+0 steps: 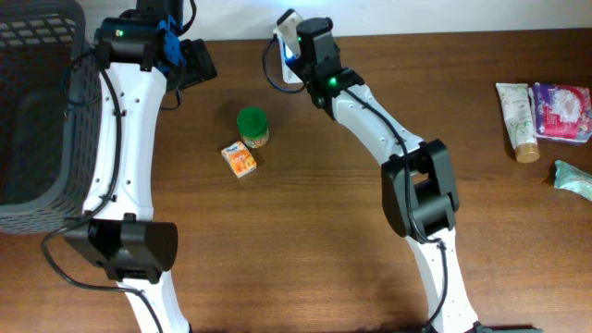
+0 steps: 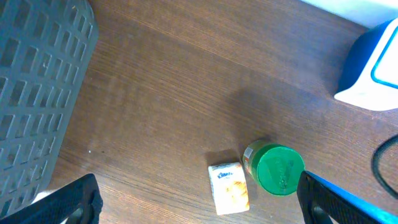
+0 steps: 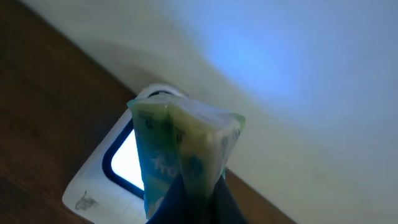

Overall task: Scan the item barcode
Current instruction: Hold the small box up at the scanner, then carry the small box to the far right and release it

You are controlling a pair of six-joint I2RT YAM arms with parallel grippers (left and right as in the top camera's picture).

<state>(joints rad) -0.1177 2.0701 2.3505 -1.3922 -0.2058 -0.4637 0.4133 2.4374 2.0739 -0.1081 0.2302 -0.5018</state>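
My right gripper [image 1: 298,37] [image 3: 196,186] is shut on a green and white packet [image 3: 183,143] [image 1: 288,22], pinching its lower end. The packet stands upright just over the white barcode scanner [image 3: 102,180] [image 1: 283,72] at the table's back edge, whose window glows blue-white. No barcode shows on the packet. My left gripper [image 1: 190,60] [image 2: 200,204] hangs open above the table at the back left, with its fingers wide apart and nothing between them. The scanner [image 2: 373,68] also shows at the far right of the left wrist view.
A green-lidded jar [image 1: 252,125] [image 2: 278,169] and a small orange and white pack [image 1: 240,159] [image 2: 229,186] lie mid-table. A dark basket [image 1: 37,111] [image 2: 37,93] fills the left edge. A tube [image 1: 516,120], a pink pack [image 1: 561,111] and a teal packet [image 1: 575,176] lie far right.
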